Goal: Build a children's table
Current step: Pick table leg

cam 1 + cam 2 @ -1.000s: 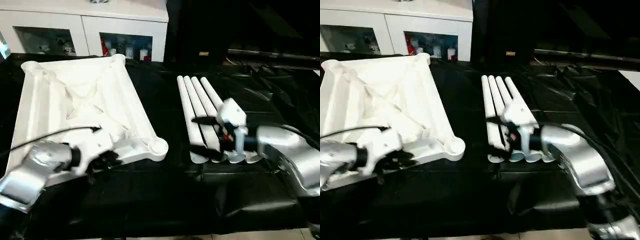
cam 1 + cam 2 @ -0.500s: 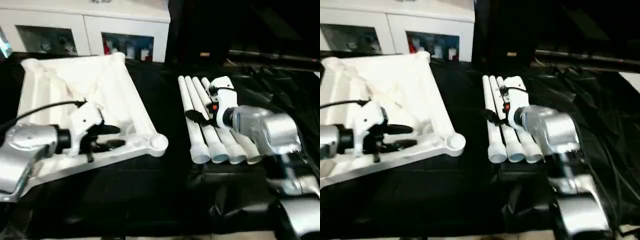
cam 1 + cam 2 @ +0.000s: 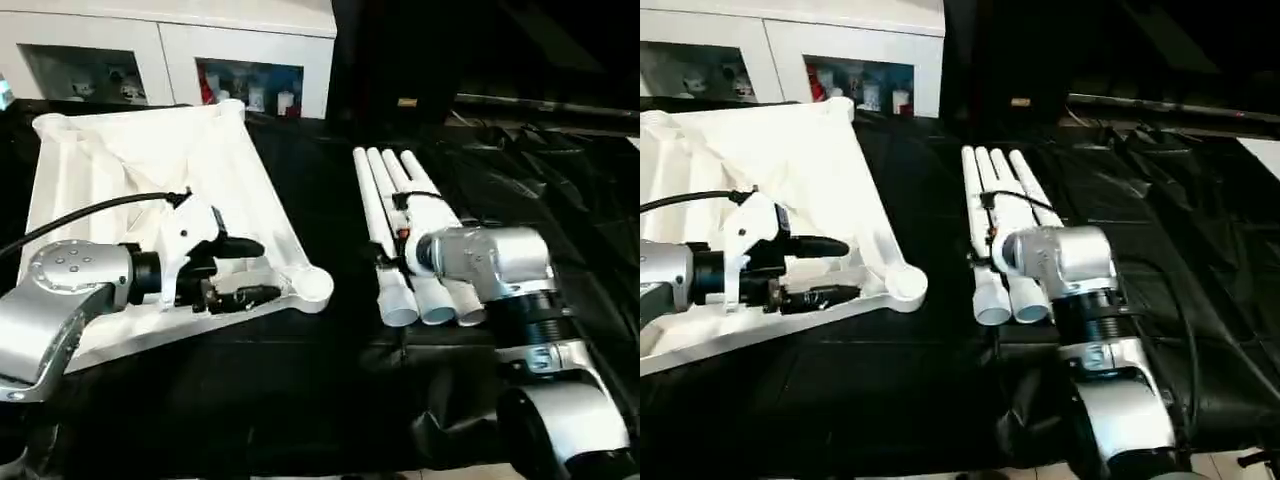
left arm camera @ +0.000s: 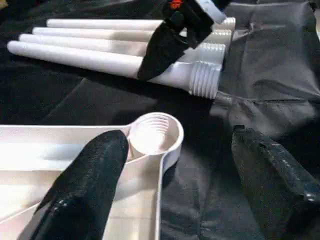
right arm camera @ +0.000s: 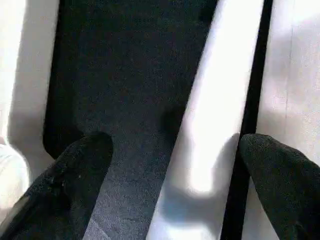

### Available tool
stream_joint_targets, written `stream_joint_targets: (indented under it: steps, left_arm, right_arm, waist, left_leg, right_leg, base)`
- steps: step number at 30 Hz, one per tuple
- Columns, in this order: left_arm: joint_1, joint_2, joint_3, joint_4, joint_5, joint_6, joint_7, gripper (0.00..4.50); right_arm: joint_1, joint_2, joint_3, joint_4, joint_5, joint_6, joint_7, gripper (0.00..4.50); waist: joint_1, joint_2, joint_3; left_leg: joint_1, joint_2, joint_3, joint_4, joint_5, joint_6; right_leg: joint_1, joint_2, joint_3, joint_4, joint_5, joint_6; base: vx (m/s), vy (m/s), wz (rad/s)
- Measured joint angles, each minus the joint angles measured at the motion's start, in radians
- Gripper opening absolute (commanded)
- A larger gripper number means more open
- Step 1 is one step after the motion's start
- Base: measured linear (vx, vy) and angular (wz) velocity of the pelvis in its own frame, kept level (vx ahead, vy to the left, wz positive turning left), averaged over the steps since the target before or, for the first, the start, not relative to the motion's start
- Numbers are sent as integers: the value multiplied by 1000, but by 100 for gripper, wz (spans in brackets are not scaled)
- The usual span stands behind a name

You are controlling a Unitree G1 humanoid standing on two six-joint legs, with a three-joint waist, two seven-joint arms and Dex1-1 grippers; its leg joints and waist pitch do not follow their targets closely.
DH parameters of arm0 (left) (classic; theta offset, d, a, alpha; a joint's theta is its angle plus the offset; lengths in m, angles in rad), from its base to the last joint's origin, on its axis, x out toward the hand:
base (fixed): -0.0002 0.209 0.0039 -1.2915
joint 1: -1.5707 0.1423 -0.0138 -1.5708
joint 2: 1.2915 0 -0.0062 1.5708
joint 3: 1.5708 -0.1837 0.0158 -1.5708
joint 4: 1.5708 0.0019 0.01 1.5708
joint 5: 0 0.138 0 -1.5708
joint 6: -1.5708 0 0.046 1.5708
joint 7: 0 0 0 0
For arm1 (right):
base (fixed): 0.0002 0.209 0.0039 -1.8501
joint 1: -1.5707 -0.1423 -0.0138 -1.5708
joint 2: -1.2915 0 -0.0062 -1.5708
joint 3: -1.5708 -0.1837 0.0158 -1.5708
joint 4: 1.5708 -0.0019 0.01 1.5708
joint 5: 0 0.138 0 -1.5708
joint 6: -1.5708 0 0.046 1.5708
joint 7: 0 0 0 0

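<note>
Lying underside-up on the black counter [image 3: 300, 400], tabletop [image 3: 150, 170] exposes its corner socket [image 4: 154, 136] for legs [image 3: 400, 215] bundled beside it. Left jaws [image 3: 240, 272] gape over the rim; right jaws [image 5: 170, 165] straddle one leg, open.

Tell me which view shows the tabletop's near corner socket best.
The left wrist view: the corner socket sits close up, its ribbed inside visible beside a left fingertip. Both eye views show it small, as a round white cup.
</note>
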Motion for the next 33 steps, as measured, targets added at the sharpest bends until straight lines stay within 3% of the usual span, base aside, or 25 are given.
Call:
stream_joint_targets:
  steps: [6,19,26,33]
  left_arm:
    - [4,11,-2,-23,-31,33,-4,446]
    - [5,21,-20,-26,-35,51,-5,446]
    - [3,22,-26,-32,-35,55,-11,450]
    - [2,22,-34,-32,-35,49,-12,450]
  right_arm:
    - [-23,7,2,48,-20,-23,-26,450]
    - [-53,32,-14,186,-6,-54,-3,450]
    - [-78,33,-17,232,-5,-58,-1,391]
    - [-82,41,-60,285,1,-58,-25,335]
  waist:
    - [1,-2,1]
    - [2,-2,1]
    - [3,-2,1]
    - [4,-3,1]
  left_leg:
    - [0,0,0,0,1,-1]
    - [0,0,0,0,1,-2]
    - [0,0,0,0,1,-2]
    - [0,0,0,0,2,-4]
  right_leg:
    - [-1,0,1,3,-1,1]
    - [-2,0,1,4,-2,3]
    - [-2,0,1,5,0,0]
    - [-2,0,1,6,1,-2]
  base:
    - [0,0,0]
    - [0,0,0]
    - [0,0,0]
    - [0,0,0]
